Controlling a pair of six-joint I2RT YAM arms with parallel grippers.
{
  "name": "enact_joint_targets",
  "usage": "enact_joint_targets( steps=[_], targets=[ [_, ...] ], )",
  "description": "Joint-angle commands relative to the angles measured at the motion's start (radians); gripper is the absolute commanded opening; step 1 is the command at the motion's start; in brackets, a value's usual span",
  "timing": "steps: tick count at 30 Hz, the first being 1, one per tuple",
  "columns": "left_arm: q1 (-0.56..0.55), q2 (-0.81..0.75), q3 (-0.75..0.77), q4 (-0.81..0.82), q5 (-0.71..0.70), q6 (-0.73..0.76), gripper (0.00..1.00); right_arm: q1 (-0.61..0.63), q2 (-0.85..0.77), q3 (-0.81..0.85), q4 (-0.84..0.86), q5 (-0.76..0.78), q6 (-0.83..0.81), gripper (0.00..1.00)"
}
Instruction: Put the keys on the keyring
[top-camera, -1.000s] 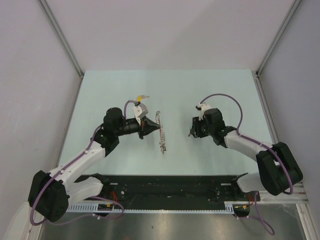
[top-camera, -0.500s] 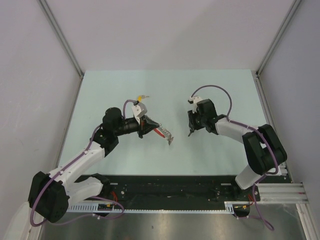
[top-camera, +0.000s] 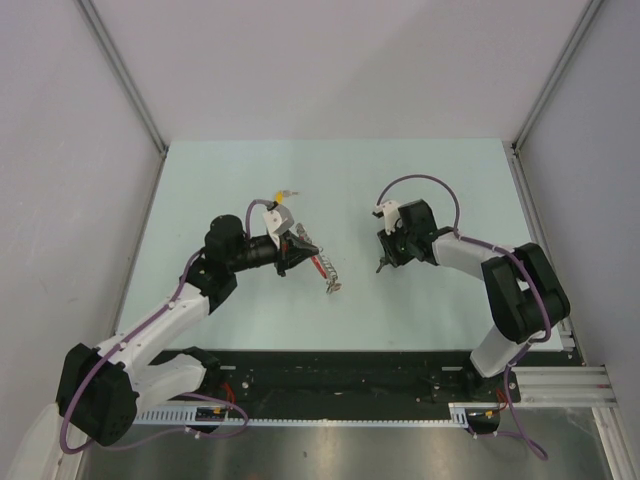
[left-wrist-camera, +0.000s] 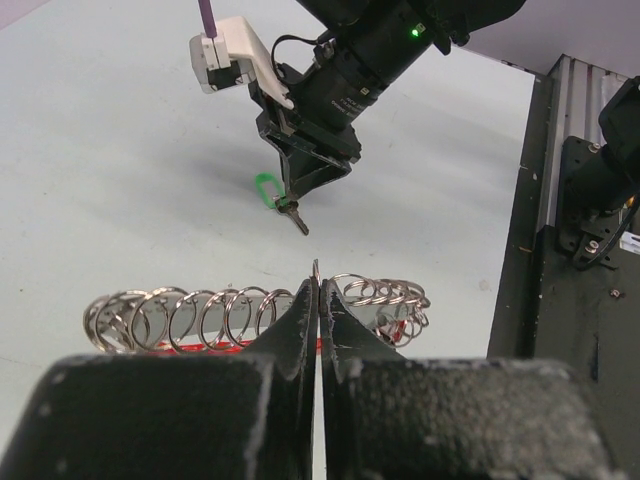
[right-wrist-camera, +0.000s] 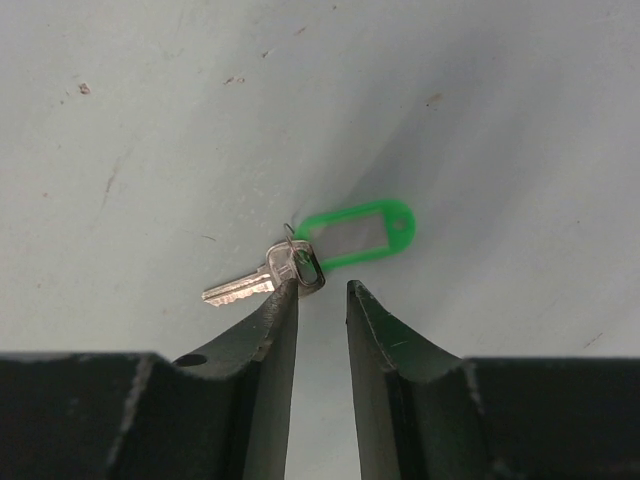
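Observation:
My left gripper (top-camera: 303, 244) is shut on one ring of the keyring (top-camera: 322, 268), a chain of silver rings with a red band. In the left wrist view the chain (left-wrist-camera: 190, 315) stretches to both sides of my shut left gripper (left-wrist-camera: 318, 278). The green key (right-wrist-camera: 350, 235), a green tag with a small silver key (right-wrist-camera: 243, 286), lies on the table. My right gripper (right-wrist-camera: 322, 290) is open just above it, its left finger touching the key's ring. The left wrist view shows the green key (left-wrist-camera: 267, 188) under the right gripper (left-wrist-camera: 300, 180). The yellow key (top-camera: 283, 193) lies beyond the left wrist.
The pale green table (top-camera: 200, 200) is closed in by grey walls on the left, back and right. A black rail (top-camera: 340, 375) with the arm bases runs along the near edge.
The keyring already hung from my shut left gripper; it has only swung since. My right gripper moved left and away, over the green key.

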Motion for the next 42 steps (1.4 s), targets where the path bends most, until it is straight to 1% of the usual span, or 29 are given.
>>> enact_joint_targets(
  steps=[1,7,20,42],
  targets=[
    [0.008,-0.032,0.035,0.026,0.005,0.007,0.0,-0.01,0.026,0.033,0.011,-0.059,-0.069,0.29],
    [0.01,-0.033,0.035,0.026,0.005,0.006,0.0,-0.012,0.041,0.033,0.019,-0.071,-0.095,0.29],
    [0.008,-0.036,0.032,0.028,0.005,0.007,0.0,-0.013,0.003,0.033,0.039,-0.089,-0.107,0.28],
    [0.008,-0.042,0.03,0.037,0.009,0.006,0.0,0.014,0.015,0.034,0.079,-0.039,-0.129,0.25]
  ],
)
